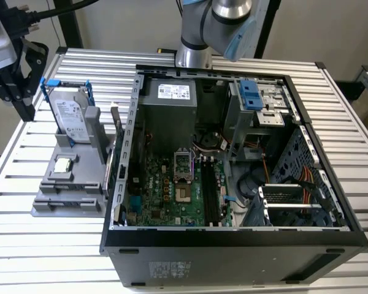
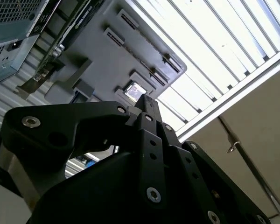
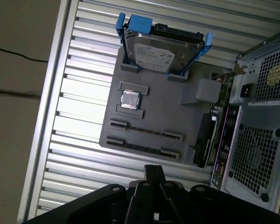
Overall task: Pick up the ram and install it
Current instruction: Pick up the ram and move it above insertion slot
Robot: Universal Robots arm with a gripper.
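My black gripper (image 1: 28,112) hangs at the exterior view's far left, above the table edge and beside the grey holder (image 1: 52,205). In both wrist views its fingers (image 2: 147,106) (image 3: 154,170) meet with nothing between them. The holder (image 3: 168,112) lies below and ahead of the fingers. It has two long slots (image 3: 144,132), each showing a thin dark line. I cannot tell whether either line is the ram. On the motherboard (image 1: 172,196) inside the open computer case (image 1: 233,236), long black memory slots (image 1: 208,190) run side by side.
A silver hard drive in a blue bracket (image 1: 70,113) (image 3: 161,51) stands at the holder's far end, with a small square processor (image 1: 62,164) (image 3: 130,99) in front of it. An expansion card (image 1: 116,131) (image 3: 207,140) stands between holder and case. The slatted table's edge (image 3: 60,93) is close by.
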